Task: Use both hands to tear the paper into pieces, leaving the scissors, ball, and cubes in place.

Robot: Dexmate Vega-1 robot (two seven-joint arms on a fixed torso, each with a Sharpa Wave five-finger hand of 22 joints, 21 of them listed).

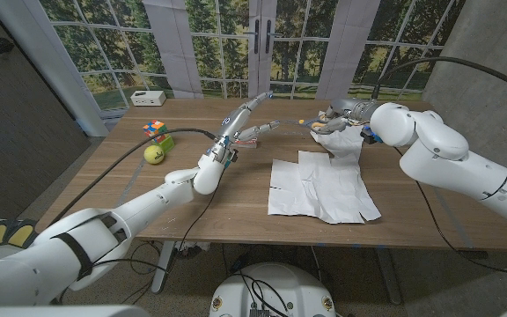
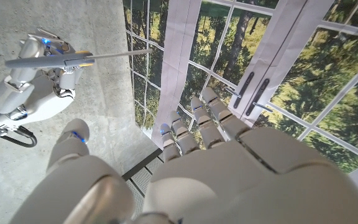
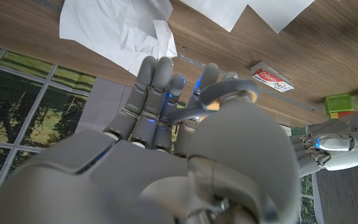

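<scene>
White paper (image 1: 319, 187) lies creased on the table in front of my right arm, also seen as paper (image 3: 120, 28) beyond my right hand's fingers. My right hand (image 1: 343, 119) is raised over the table's far side and grips grey scissors (image 1: 289, 124), whose blades point toward my left hand. The scissors (image 2: 67, 60) show long and thin in my right hand (image 2: 39, 74); a handle loop (image 3: 224, 96) sits on my right hand (image 3: 166, 124). My left hand (image 1: 240, 123) hovers with fingers stretched out, holding nothing. A yellow ball (image 1: 154, 154) and cubes (image 1: 157, 130) stand at left.
A white box (image 1: 148, 97) sits at the far left of the table. A small red-and-white box (image 3: 272, 76) and a green cube (image 3: 339, 102) lie on the wood. Windows and a door stand behind the table (image 1: 236, 216).
</scene>
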